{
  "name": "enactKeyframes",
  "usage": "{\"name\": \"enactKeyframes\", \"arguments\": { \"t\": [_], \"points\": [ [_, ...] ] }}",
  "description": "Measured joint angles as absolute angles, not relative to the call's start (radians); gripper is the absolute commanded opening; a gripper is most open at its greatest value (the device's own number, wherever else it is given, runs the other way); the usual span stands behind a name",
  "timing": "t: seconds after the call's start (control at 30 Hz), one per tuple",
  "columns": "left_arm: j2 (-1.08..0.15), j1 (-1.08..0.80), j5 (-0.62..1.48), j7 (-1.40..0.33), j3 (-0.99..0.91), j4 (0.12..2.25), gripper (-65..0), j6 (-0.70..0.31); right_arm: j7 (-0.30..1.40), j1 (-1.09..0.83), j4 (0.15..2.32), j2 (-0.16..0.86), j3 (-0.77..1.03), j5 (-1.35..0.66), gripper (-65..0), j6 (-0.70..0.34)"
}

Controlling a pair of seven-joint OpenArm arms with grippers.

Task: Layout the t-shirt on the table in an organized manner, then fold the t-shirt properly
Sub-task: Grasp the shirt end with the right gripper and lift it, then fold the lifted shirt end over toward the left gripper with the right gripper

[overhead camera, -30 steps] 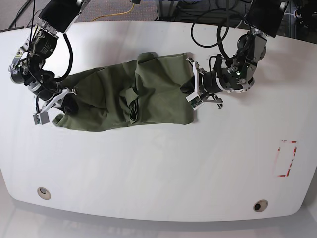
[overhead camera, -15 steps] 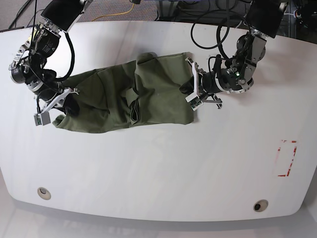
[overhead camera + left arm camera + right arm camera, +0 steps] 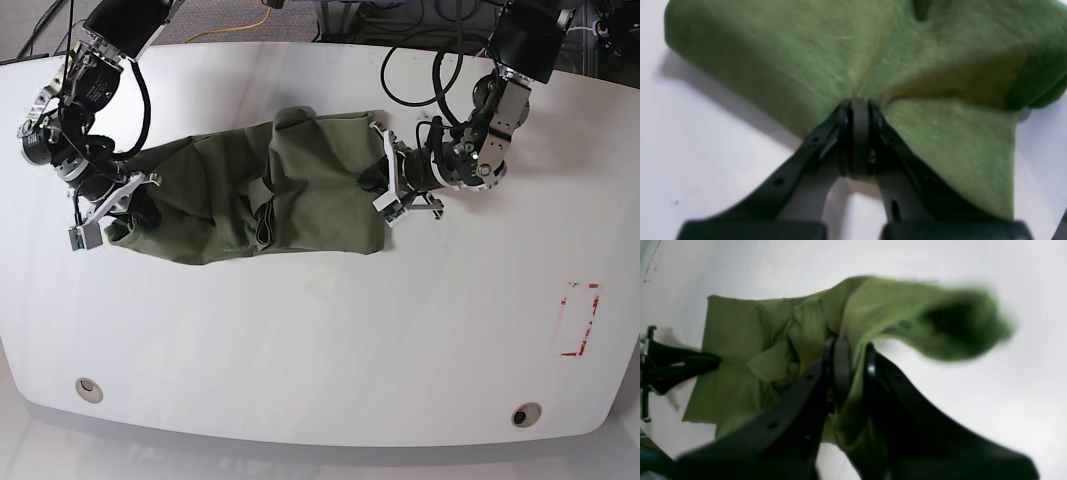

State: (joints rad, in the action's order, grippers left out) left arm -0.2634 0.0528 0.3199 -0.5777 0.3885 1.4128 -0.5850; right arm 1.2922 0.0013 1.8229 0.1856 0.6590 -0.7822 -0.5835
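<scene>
While the t-shirt (image 3: pixel 255 195) lies stretched sideways across the far half of the table (image 3: pixel 320 340), each end of it is pinched by one arm. At the base view's right, the left gripper (image 3: pixel 383 185) has its jaws pressed together on the cloth's edge; at the base view's left, the right gripper (image 3: pixel 125 205) is clamped on a bunched fold of the other end. Wide bare tabletop runs from the shirt's near edge toward the two grommet holes (image 3: pixel 89 388) and the red dashed rectangle (image 3: pixel 580 320), well apart from the cloth. Behind the shirt only a narrow white strip remains before the table's far edge, where cables (image 3: pixel 420 50) trail.

From the left wrist, the left gripper (image 3: pixel 858 110) shows creases fanning out from its closed tips, a detail the base view cannot give. Through the right wrist camera, cloth passes between the right gripper (image 3: pixel 851 350) fingers, a blurred lump hangs beyond them, and the opposite gripper appears small at the shirt's far end.
</scene>
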Motion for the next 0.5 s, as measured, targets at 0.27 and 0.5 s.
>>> {"name": "enactKeyframes", "arguments": {
  "t": [0.27, 0.5],
  "points": [
    [-0.264, 0.053, 0.319, -0.578, 0.389, 1.413, -65.0, -0.587, 1.349, 0.004, 1.905, 0.159, 0.659, -0.785, -65.0, -0.584],
    [-0.264, 0.053, 0.319, -0.578, 0.389, 1.413, -65.0, -0.587, 1.355, 0.007, 1.949, 0.126, 0.586, -0.788, -65.0, -0.584]
  ]
}}
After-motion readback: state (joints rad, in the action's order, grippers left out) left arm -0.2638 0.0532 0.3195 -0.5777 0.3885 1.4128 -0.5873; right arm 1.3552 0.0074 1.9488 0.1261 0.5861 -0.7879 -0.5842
